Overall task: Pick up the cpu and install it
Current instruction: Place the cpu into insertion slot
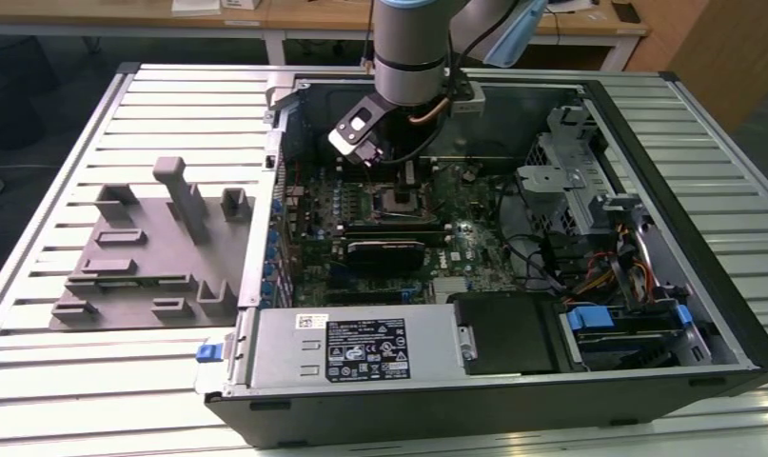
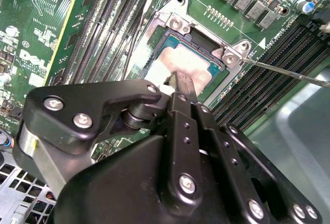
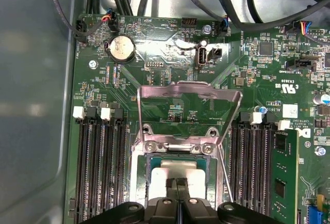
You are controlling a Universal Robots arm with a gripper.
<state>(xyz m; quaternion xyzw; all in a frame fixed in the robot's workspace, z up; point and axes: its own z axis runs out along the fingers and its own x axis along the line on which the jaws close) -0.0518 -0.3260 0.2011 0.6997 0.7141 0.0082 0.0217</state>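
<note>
The open computer case (image 1: 688, 114) lies on its side on a slatted metal table (image 1: 53, 381) and takes up the middle and right of the exterior view. A grey fixture (image 1: 155, 248) of plastic blocks sits beside it on the exterior view's left. The arm (image 1: 409, 48) comes down from the upper middle of that view. Its gripper (image 1: 405, 174) reaches into the case, right above the socket (image 1: 404, 200) on the green motherboard (image 1: 473, 257).

In both wrist views the cpu (image 2: 178, 59) (image 3: 178, 170) lies flat inside the socket, silver top up. The hinged load plate (image 3: 191, 85) is swung open and stands clear of it, and a thin lever (image 2: 289, 73) sticks out beside the socket. The gripper's two fingers (image 3: 171, 188) are pressed together with nothing between them, their tips over the middle of the cpu. From here I cannot tell whether they touch it. Banks of memory slots (image 3: 100, 167) flank the socket on both sides, and a coin battery (image 3: 122, 47) sits farther off on the board.
</note>
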